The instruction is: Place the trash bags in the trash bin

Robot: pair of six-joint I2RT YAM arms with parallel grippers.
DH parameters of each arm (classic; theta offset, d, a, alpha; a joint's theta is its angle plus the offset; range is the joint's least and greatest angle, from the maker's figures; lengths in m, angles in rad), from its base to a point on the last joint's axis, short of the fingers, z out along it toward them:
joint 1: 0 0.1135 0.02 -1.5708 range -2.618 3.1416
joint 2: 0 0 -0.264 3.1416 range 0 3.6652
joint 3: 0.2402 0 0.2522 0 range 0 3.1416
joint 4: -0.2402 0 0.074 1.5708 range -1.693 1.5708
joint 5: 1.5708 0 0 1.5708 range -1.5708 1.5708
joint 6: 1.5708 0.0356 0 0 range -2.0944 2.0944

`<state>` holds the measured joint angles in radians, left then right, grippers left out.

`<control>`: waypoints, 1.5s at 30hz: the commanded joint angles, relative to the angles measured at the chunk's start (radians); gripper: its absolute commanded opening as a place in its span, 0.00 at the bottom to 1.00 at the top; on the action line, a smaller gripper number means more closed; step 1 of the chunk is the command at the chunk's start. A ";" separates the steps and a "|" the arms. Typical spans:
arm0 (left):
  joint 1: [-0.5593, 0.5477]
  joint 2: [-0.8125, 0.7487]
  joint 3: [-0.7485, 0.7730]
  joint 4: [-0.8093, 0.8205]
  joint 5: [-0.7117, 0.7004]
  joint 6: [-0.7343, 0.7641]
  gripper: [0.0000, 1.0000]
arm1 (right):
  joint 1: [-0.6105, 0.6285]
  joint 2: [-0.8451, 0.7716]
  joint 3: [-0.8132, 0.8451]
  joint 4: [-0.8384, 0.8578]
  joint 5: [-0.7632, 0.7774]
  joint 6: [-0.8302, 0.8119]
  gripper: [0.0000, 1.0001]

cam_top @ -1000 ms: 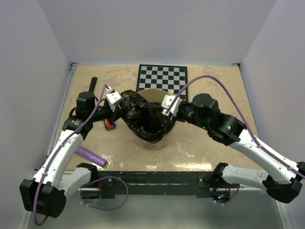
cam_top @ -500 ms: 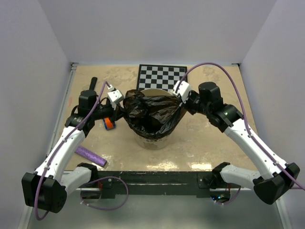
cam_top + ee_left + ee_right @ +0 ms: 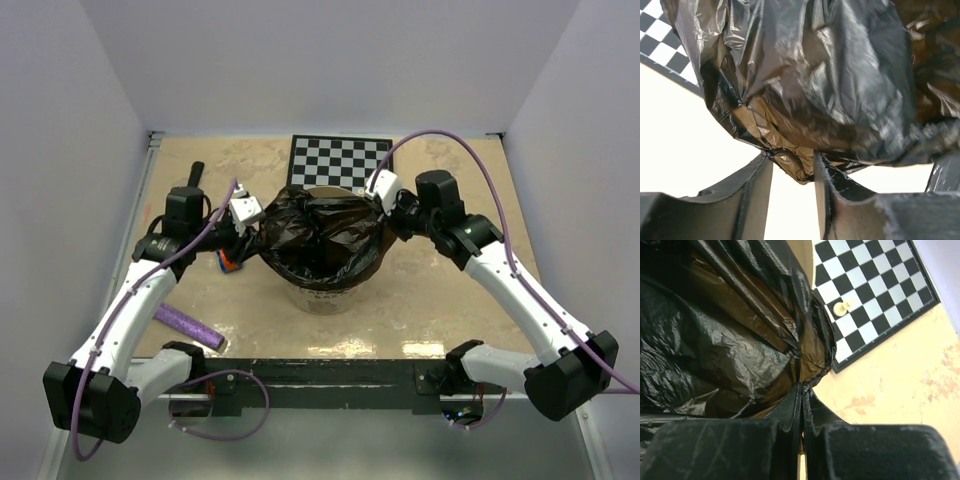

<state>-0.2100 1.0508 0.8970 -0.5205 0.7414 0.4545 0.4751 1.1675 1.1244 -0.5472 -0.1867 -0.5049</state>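
Observation:
A glossy black trash bag [image 3: 322, 238] is spread over the mouth of the cream trash bin [image 3: 320, 298] at the table's middle. At the bag's left edge my left gripper [image 3: 254, 224] is open. In the left wrist view a wrinkled fold of the bag [image 3: 815, 75] hangs at the gap between the fingertips of that gripper [image 3: 793, 161]. My right gripper [image 3: 383, 206] is shut on the bag's right edge by the bin's far right rim. The right wrist view shows its jaws [image 3: 803, 386] pinched together on the film [image 3: 730, 350]. A short black roll [image 3: 196, 172] lies at the far left.
The chessboard [image 3: 340, 160] lies just behind the bin, with a small pale piece [image 3: 842, 307] on it. A purple textured roll [image 3: 190, 327] lies near the front left. A small orange and blue object [image 3: 230, 260] sits beside the bin under the left arm.
The left gripper has opened from shut. The right gripper carried the bag's edge back and right over the rim, and the bag now spreads wider over the bin.

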 commanded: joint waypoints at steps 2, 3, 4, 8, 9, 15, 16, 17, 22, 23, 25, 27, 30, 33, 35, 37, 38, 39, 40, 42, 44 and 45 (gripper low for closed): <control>0.033 -0.066 0.075 -0.191 -0.033 0.168 0.48 | -0.015 0.027 -0.058 0.067 -0.068 0.014 0.00; 0.044 -0.074 0.080 -0.194 -0.030 0.164 0.48 | -0.019 0.038 -0.070 0.070 -0.082 0.011 0.00; 0.058 -0.074 0.092 -0.197 -0.021 0.164 0.49 | -0.024 0.052 -0.080 0.072 -0.086 0.009 0.00; 0.107 -0.014 0.175 -0.263 0.045 0.176 0.49 | -0.049 0.110 -0.081 0.047 -0.120 -0.012 0.00; 0.113 0.007 0.195 -0.274 0.058 0.177 0.49 | -0.052 0.118 -0.075 0.043 -0.131 -0.015 0.00; 0.118 0.055 0.137 -0.073 0.073 0.073 0.41 | -0.052 0.159 -0.072 0.055 -0.186 -0.027 0.14; 0.118 0.067 0.147 -0.064 0.078 0.070 0.41 | -0.053 0.167 -0.058 0.038 -0.186 -0.037 0.24; 0.118 0.084 0.183 -0.085 0.079 0.079 0.42 | -0.061 0.172 -0.042 0.008 -0.188 -0.052 0.31; 0.152 0.193 0.449 -0.416 0.099 0.295 0.49 | -0.134 0.094 0.058 -0.169 -0.180 -0.213 0.54; 0.156 0.207 0.492 -0.476 0.078 0.338 0.50 | -0.148 0.078 0.075 -0.190 -0.177 -0.242 0.57; 0.175 0.235 0.557 -0.580 0.058 0.418 0.51 | -0.167 0.061 0.116 -0.224 -0.177 -0.293 0.60; 0.199 0.255 0.603 -0.601 0.067 0.435 0.50 | -0.171 0.061 0.167 -0.241 -0.187 -0.320 0.61; 0.204 0.267 0.629 -0.454 0.143 0.336 0.54 | -0.178 0.084 0.233 -0.229 -0.246 -0.311 0.60; 0.158 0.313 0.611 -0.223 0.205 0.144 0.58 | -0.178 0.119 0.270 -0.186 -0.321 -0.285 0.60; 0.066 0.356 0.632 -0.144 0.172 0.118 0.59 | -0.178 0.153 0.270 -0.168 -0.374 -0.281 0.61; -0.023 0.396 0.652 -0.104 0.132 0.121 0.60 | -0.178 0.181 0.272 -0.163 -0.410 -0.284 0.61; -0.044 0.416 0.664 -0.089 0.130 0.113 0.60 | -0.178 0.193 0.273 -0.163 -0.422 -0.287 0.62; -0.061 0.440 0.681 -0.084 0.125 0.113 0.60 | -0.178 0.201 0.275 -0.163 -0.428 -0.288 0.63; -0.077 0.465 0.695 -0.081 0.113 0.118 0.60 | -0.178 0.208 0.278 -0.158 -0.431 -0.284 0.63; -0.092 0.494 0.709 -0.049 0.061 0.119 0.61 | -0.178 0.208 0.281 -0.152 -0.438 -0.274 0.64; -0.092 0.506 0.714 -0.026 0.052 0.119 0.61 | -0.178 0.199 0.279 -0.149 -0.441 -0.268 0.64; -0.092 0.509 0.717 -0.024 0.053 0.119 0.60 | -0.178 0.192 0.273 -0.146 -0.441 -0.264 0.64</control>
<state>-0.3103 1.5604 1.5520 -0.6434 0.8219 0.5934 0.2989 1.4063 1.3743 -0.7254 -0.5709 -0.7792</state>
